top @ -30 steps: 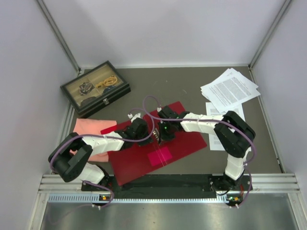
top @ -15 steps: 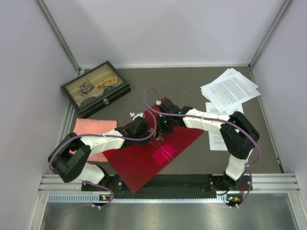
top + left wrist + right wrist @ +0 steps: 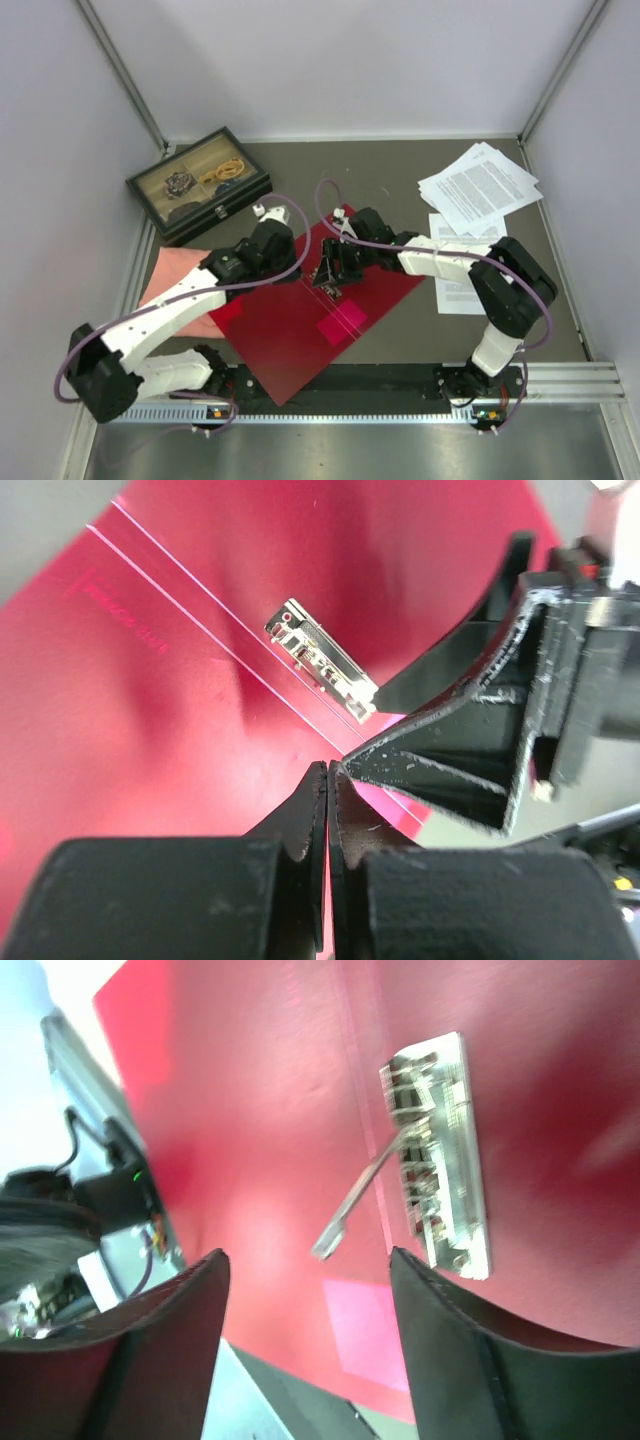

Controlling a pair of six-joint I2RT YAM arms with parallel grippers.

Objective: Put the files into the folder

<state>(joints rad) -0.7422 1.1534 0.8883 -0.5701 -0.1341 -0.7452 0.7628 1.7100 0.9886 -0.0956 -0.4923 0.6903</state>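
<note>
Folder lies diagonal, near-left to far-right; left tool pinched closed; right tool spread above it

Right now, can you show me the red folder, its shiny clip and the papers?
folder (image 3: pixel 285 350): top view, bare red inside panel.
metal clip (image 3: pixel 440 1165): right wrist view, middle of its silver plate.
files (image 3: pixel 480 185): top view, top sheet of the stack.

Red folder, its silver clip under the black right claw, pink sticker nearby. White files with black print to its right. Salmon-pink cloth, grey counter.
</note>
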